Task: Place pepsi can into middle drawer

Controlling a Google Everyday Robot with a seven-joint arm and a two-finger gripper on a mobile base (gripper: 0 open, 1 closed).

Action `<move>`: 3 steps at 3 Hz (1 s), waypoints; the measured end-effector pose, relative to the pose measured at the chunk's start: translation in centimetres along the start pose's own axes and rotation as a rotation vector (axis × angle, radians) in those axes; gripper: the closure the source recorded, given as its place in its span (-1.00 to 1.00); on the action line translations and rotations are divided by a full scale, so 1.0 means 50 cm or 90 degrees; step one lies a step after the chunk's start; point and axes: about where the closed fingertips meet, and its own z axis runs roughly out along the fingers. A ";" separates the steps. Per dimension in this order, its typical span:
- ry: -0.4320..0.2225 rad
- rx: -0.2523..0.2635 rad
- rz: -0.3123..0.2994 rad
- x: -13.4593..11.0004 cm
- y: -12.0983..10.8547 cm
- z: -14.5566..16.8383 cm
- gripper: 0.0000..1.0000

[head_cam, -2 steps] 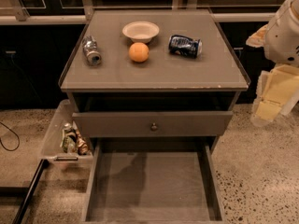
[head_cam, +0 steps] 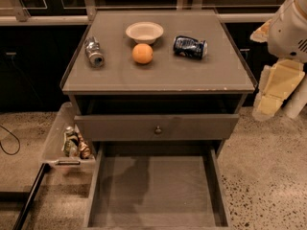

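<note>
The job has hardly begun. The pepsi can (head_cam: 190, 47) lies on its side on the worktop (head_cam: 158, 75), just to the right of the orange (head_cam: 142, 53). Nothing holds it. The end effector (head_cam: 274, 91) hangs far to the right of the orange, past the worktop's edge and higher up. It is open. The middle drawer (head_cam: 156, 190) is pulled out, below and in front of the orange, so that part is ready. What is left: reach the can, grab it, and set it in the drawer.
</note>
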 end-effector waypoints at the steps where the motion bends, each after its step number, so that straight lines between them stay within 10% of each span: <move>1: -0.021 0.021 -0.015 -0.016 -0.077 0.024 -1.00; 3: -0.094 0.073 -0.080 -0.051 -0.243 0.076 -1.00</move>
